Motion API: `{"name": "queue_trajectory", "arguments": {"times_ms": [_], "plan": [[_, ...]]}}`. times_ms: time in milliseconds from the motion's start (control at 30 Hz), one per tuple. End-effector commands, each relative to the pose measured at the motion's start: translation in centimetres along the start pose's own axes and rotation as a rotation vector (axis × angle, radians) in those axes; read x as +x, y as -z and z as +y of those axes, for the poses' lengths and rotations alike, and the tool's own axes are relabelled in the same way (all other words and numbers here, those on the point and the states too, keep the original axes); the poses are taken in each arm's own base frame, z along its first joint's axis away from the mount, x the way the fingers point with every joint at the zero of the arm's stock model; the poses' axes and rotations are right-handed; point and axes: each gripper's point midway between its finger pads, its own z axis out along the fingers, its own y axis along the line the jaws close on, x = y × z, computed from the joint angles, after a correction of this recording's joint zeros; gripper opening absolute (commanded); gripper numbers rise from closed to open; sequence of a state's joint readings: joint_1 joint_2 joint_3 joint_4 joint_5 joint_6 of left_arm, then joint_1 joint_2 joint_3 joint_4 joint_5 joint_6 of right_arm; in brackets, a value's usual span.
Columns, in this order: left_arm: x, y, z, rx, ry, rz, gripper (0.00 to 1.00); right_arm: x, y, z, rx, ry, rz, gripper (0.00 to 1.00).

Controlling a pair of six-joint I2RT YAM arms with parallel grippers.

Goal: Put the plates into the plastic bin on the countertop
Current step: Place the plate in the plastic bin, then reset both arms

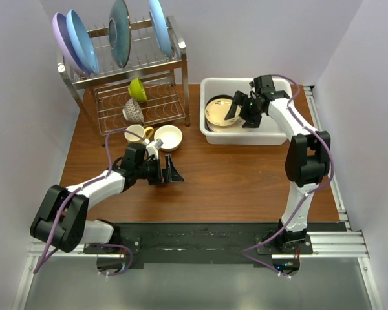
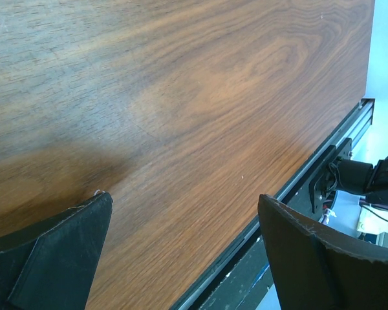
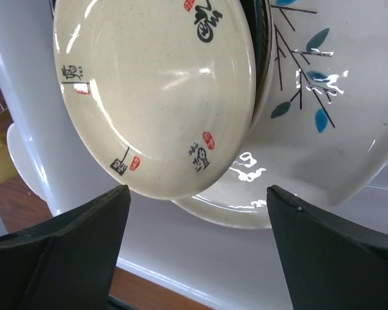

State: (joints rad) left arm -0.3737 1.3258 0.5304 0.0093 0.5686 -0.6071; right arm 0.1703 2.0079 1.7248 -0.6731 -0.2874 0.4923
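Leaf-patterned plate (image 3: 330,110) runs off the right edge

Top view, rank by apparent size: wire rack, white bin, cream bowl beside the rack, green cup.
1. wire rack, largest, though its tall top sits nearer the camera
2. white bin
3. cream bowl
4. green cup, smallest

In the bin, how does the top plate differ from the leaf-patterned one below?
The small cream plate carries black characters and red seals; the leaf plate has teal leaves on dark twigs. The small cream plate is smaller and lies above the leaf plate. Both are round, glossy, in the plastic bin.
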Motion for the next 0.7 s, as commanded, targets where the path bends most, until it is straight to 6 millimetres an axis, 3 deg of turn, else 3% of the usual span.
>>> {"name": "queue_trajectory", "arguments": {"times_ms": [0,400,667], "plan": [[-1.4,0.5,-1.7,0.058,-0.075,-0.044,1.0,-1.7,4.1,1.9,-0.031,0.071,-0.105,0.92],[-2.0,0.7,-2.1,0.059,-0.087,-0.054,1.0,-3.3,11.1,4.1,-0.058,0.126,-0.263,0.99],[-3.1,0.9,-1.9,0.005,-0.086,-0.07,1.0,-2.7,14.5,4.5,-0.066,0.143,-0.328,0.99]]}}
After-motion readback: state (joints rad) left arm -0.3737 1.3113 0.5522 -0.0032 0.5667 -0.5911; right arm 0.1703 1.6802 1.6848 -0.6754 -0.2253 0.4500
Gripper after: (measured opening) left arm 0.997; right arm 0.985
